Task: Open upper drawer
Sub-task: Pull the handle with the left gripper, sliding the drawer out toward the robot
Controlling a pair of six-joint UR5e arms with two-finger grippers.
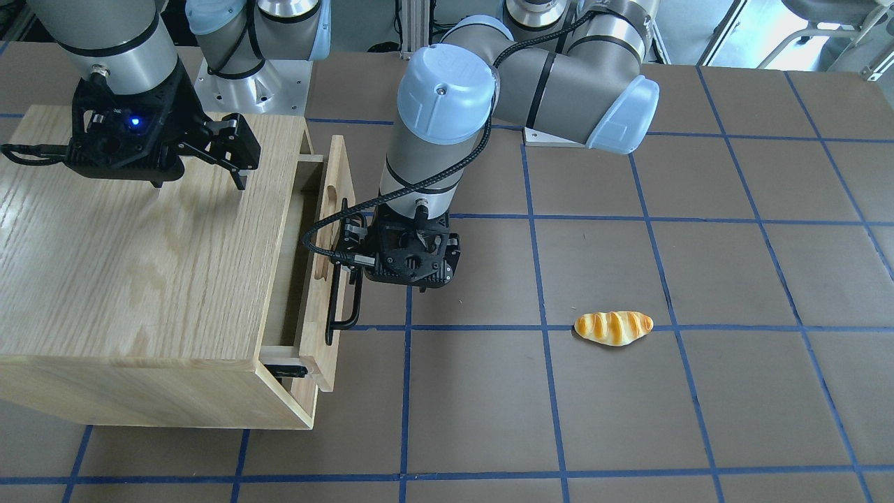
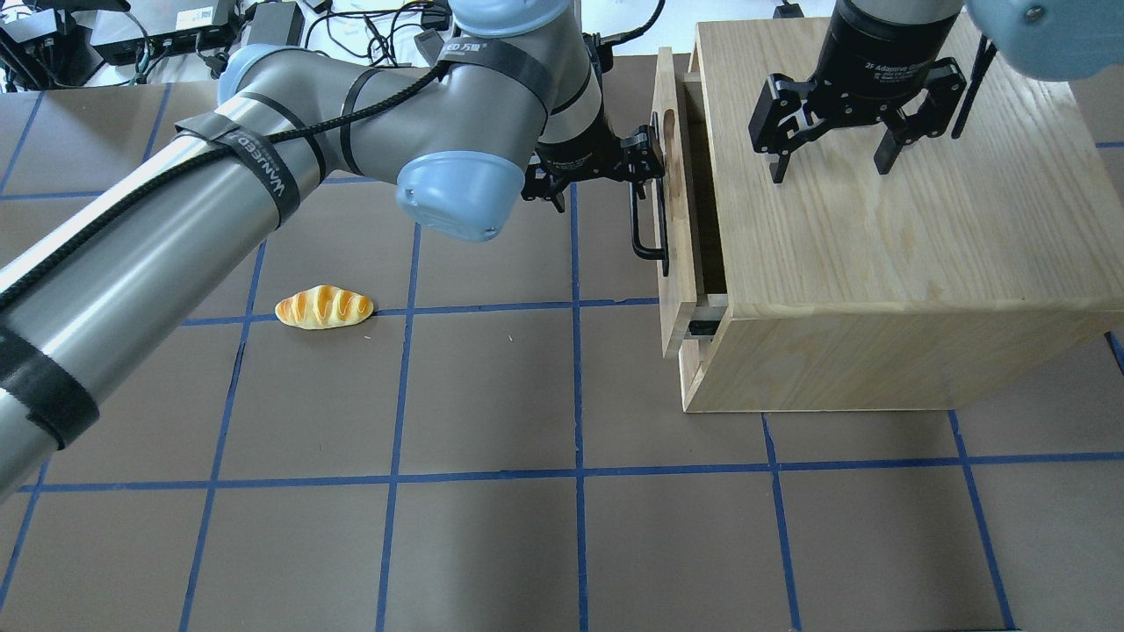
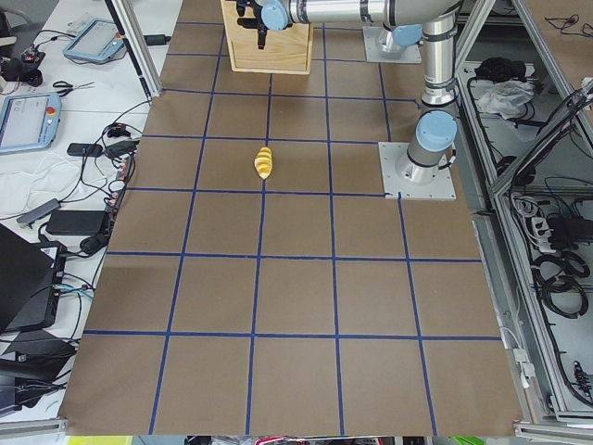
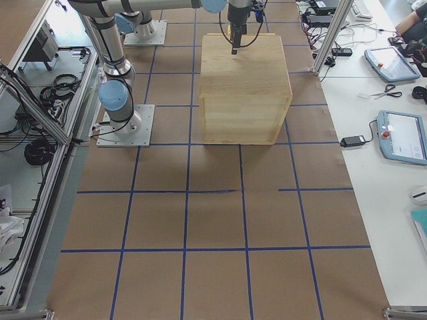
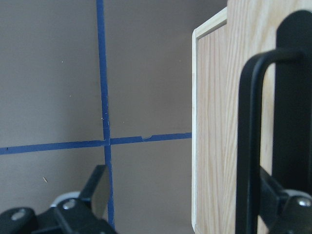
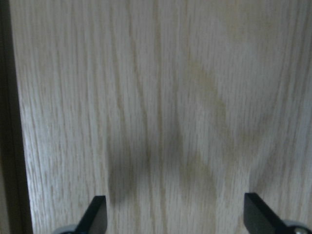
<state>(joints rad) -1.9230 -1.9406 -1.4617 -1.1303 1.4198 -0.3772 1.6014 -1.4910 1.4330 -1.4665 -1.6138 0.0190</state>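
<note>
Straddling the upper drawer [image 2: 674,298] handle [image 2: 635,224], left gripper [image 2: 650,158] jaws are spread; right gripper [image 2: 830,167] hovers over the cabinet [image 2: 878,263], jaws spread.

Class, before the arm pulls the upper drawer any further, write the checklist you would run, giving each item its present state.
1. Handle within left end effector: ok.
2. Left end effector shut on handle: not ok, open.
3. Upper drawer fully out: not ok, partly.
4. Right end effector pressing cabinet: cannot tell.
5. Bread roll clear of drawer: ok.
</note>
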